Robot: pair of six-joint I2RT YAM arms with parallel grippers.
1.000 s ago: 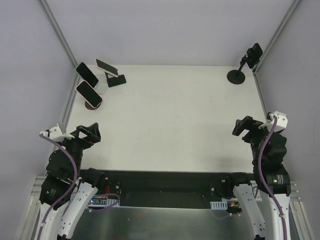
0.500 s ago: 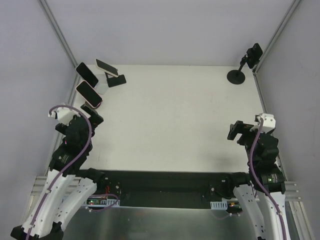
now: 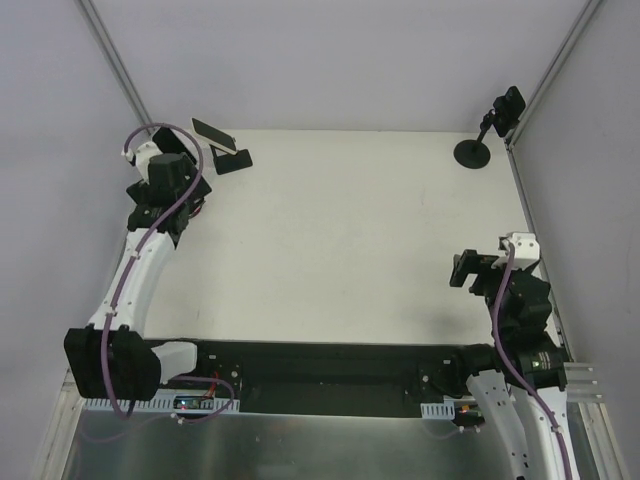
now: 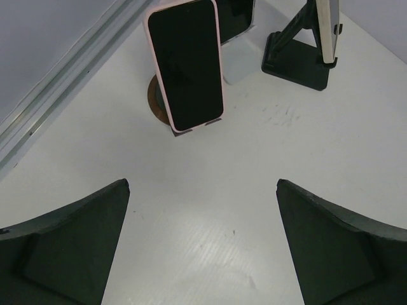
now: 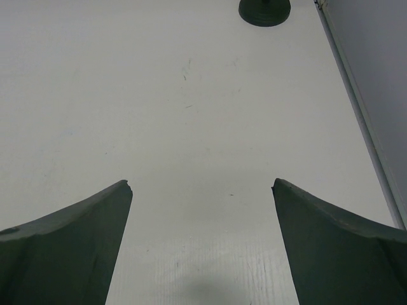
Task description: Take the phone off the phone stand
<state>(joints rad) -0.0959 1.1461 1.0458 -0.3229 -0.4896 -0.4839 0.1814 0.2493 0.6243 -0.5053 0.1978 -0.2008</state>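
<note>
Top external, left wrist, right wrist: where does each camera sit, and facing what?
Top external: above and behind, looking down at the table; left arm, right arm show.
Left wrist: faces the pink phone; open left gripper shows.
Right wrist: faces the round stand base; open right gripper shows.
Shared: top external shows that base.

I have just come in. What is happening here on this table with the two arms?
The left gripper is open and hovers just in front of a pink-cased phone, which leans on its round stand in the far left corner. Nothing is gripped yet. Beyond it, another phone sits on a black stand. The right gripper is also open and empty, over the table on the right side.
</note>
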